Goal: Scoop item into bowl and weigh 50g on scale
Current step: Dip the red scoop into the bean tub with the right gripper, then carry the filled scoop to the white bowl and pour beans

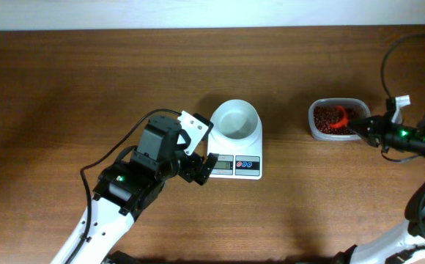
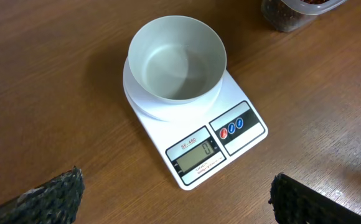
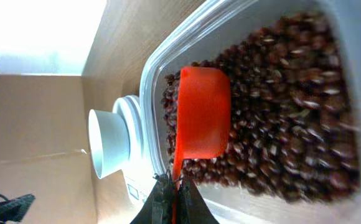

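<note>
The white bowl (image 1: 236, 121) stands empty on the white scale (image 1: 236, 166); the left wrist view shows the bowl (image 2: 177, 59) and the scale display (image 2: 196, 155) reading 0. Dark red-brown beans (image 1: 324, 115) fill a clear plastic tub (image 1: 335, 102) at the right. My right gripper (image 1: 368, 127) is shut on the handle of an orange scoop (image 1: 338, 119) whose cup lies among the beans (image 3: 292, 112) in the tub; the scoop (image 3: 202, 112) shows in the right wrist view. My left gripper (image 1: 198, 167) is open and empty just left of the scale's front.
The tub's clear rim (image 3: 162, 50) runs between the scoop and the scale. A black cable (image 1: 110, 154) loops behind the left arm. The table's back edge meets a pale wall (image 1: 198, 13).
</note>
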### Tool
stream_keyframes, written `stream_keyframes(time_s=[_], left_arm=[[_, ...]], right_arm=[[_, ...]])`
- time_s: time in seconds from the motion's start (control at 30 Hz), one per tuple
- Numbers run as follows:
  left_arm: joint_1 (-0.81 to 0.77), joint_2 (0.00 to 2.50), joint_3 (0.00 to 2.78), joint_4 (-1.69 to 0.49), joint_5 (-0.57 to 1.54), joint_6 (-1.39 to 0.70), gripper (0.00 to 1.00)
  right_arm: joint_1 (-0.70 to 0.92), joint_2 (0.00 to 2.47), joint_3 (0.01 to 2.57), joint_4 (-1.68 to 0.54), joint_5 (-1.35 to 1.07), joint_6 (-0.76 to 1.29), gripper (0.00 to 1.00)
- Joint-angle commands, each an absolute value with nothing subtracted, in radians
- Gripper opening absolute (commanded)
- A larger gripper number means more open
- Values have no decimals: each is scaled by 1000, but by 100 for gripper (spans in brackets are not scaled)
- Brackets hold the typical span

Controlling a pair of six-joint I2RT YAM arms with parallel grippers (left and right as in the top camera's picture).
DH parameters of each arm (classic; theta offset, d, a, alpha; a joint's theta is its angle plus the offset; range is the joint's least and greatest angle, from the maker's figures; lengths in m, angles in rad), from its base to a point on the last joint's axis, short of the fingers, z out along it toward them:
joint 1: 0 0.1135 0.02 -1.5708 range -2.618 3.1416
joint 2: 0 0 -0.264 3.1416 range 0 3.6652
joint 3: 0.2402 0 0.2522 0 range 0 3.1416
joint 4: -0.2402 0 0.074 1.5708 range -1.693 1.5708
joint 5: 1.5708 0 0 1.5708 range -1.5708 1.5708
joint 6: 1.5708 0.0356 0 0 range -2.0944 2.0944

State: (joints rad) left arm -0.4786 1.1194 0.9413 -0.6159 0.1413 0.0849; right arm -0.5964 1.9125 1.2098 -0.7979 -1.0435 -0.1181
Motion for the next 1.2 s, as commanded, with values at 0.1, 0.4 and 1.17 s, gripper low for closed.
stream_keyframes(time_s=[0.1,0.4,1.17], left_arm=[[-484,1118,936,-614,137,76,99],[-484,1118,936,-614,137,76,99],[-484,1118,936,-614,137,76,99]], right_arm=[[-655,1920,1211,-823,-1174,-171,4],[-655,1920,1211,-826,-1280,-180,4],[-294,1919,1212,-785,-1385,-176,4]])
